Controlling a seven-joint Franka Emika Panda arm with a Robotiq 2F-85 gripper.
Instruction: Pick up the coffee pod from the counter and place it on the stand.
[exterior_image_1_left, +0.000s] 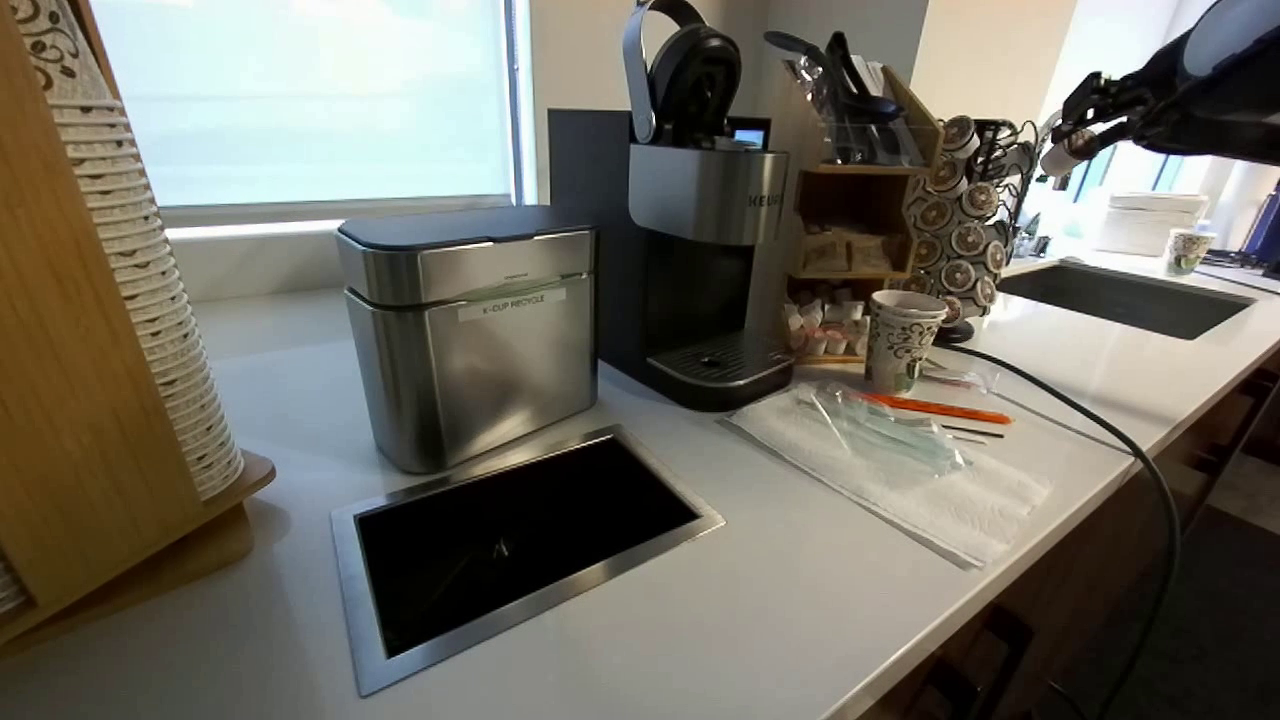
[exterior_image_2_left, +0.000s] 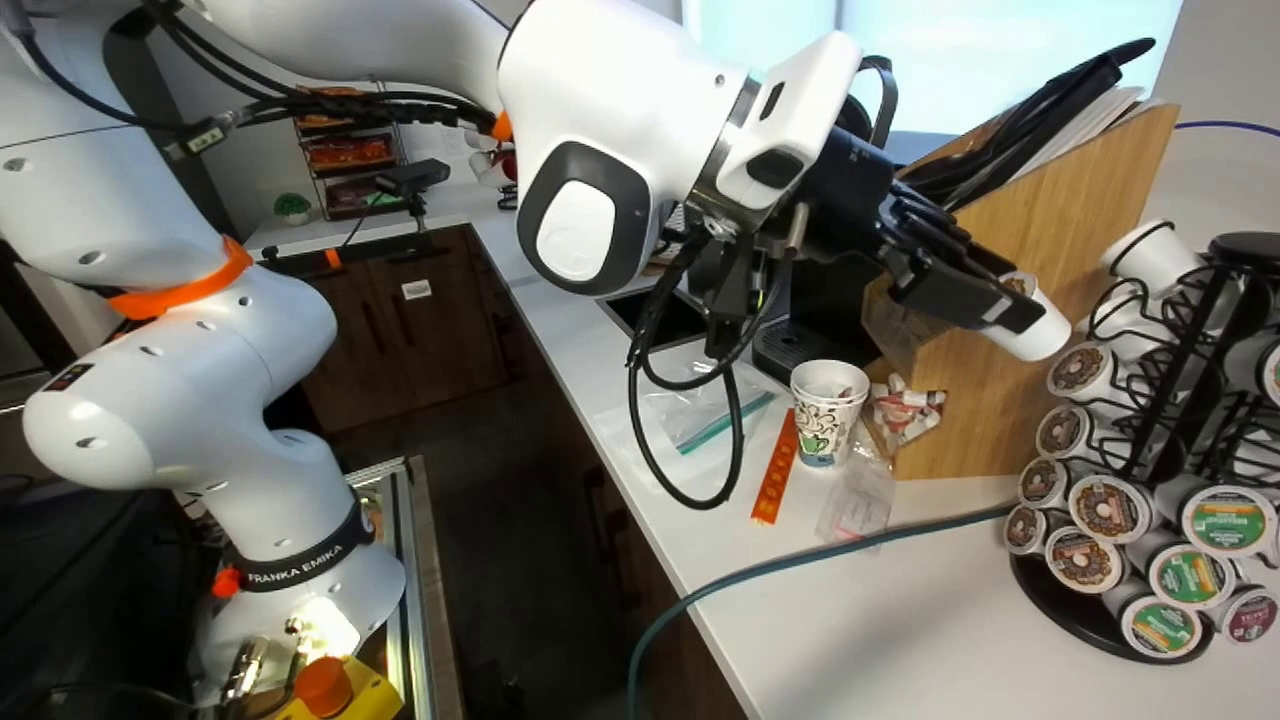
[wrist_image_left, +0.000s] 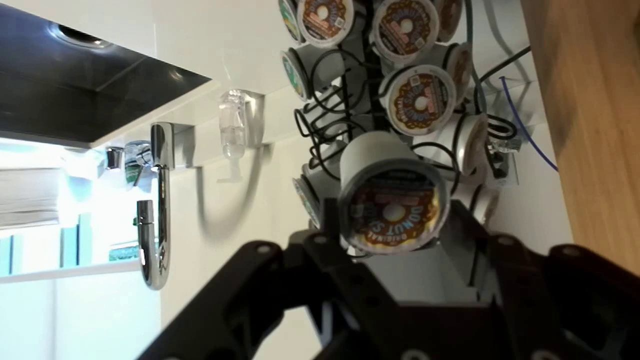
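The coffee pod, whitish with a brown donut-print lid, is held between the fingers of my gripper (wrist_image_left: 392, 220) in the wrist view, where the pod's lid (wrist_image_left: 395, 212) faces the camera. The pod also shows in both exterior views (exterior_image_1_left: 1060, 157) (exterior_image_2_left: 1040, 330), raised well above the counter and tilted. The gripper is shut on it near its lid rim (exterior_image_2_left: 1005, 300). The stand, a dark wire rack full of pods, shows in both exterior views (exterior_image_1_left: 965, 240) (exterior_image_2_left: 1165, 385) and behind the pod in the wrist view (wrist_image_left: 370, 70). The held pod is near the rack's upper part; whether they touch cannot be told.
The wooden shelf (exterior_image_2_left: 1040, 390) stands close beside the rack. Stacked paper cups (exterior_image_1_left: 897, 345), a bag and an orange strip (exterior_image_1_left: 940, 408) lie near the coffee machine (exterior_image_1_left: 705, 200). A sink (exterior_image_1_left: 1130, 297) lies beyond the rack. A cable (exterior_image_2_left: 800, 558) crosses the counter.
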